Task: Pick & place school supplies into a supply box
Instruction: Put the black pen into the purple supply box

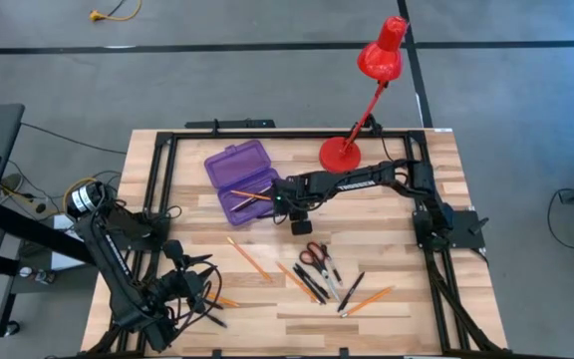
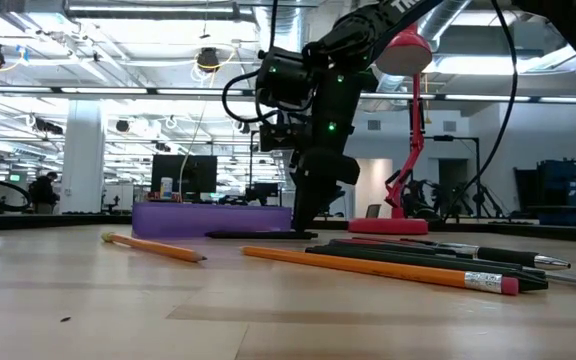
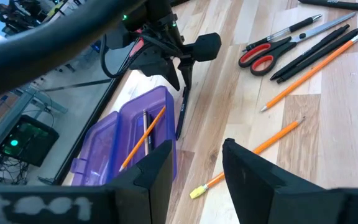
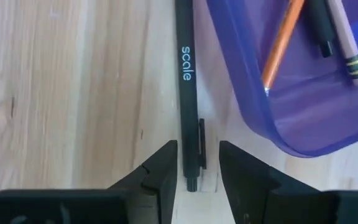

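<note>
1. Near-left corner of the tabletop: the left gripper hangs idle with its fingers spread and nothing between them.

2. Near the middle of the near edge lie the loose school supplies. There are three orange pencils in plain sight, with a possible fourth half hidden under the left arm. One pair of red-handled scissors lies among them, beside a bundle of at least three slim black pens that overlap too much for a sure count.

3. Centre of the tabletop: the right gripper points down at the wood, its fingers parted astride a single black pen. It appears to straddle the pen rather than clamp it. The pen lies flat on the wood just beside the box's near wall, outside it.

4. That pen looks light, rigid and smooth. It is likely to roll or pivot if pinched at an end, so a grip across the barrel near mid-length, clear of the clip, seems the safest hold.

5. Towards the far-left corner sits the one purple supply box, lid open. It appears to hold two pencils and one dark pen.

6. At the far edge stands one red desk lamp.
</note>
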### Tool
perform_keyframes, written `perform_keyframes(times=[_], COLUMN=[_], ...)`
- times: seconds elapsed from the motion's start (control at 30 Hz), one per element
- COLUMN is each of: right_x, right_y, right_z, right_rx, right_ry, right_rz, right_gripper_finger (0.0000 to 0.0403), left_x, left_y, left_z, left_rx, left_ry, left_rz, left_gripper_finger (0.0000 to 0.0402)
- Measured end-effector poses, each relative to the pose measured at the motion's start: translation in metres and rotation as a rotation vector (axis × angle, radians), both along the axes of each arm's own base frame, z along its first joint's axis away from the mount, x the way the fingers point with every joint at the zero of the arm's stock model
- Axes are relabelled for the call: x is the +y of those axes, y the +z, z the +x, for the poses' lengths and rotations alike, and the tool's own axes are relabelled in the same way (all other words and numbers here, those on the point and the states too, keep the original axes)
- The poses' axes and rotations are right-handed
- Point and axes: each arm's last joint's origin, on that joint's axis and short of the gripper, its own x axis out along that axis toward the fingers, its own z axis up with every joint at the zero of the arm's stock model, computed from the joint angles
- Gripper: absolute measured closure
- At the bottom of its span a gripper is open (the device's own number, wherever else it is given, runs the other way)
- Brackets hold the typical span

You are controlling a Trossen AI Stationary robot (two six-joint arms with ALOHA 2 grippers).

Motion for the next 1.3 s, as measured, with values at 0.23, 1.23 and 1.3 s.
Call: perform_keyframes(times=[0.23,1.23,1.3], right_x=[-0.002,-0.008,-0.004], right_y=[0.000,-0.020,-0.020], right_z=[0.000,-0.001,-0.001], right_rx=[-0.006,0.065,0.076], right_ry=[-0.015,-0.064,-0.055], right_rz=[0.061,0.053,0.051], right_gripper_finger=[0.0290,0.0305,0.0322], left_x=[0.000,0.000,0.000], left_y=[0.000,0.000,0.000], left_z=[0.000,0.000,0.000], left_rx=[-0.006,0.006,0.006], left_ry=[0.005,0.011,0.011], left_rz=[-0.007,-0.011,-0.012], left_gripper_finger=[0.0272,0.0272,0.0272])
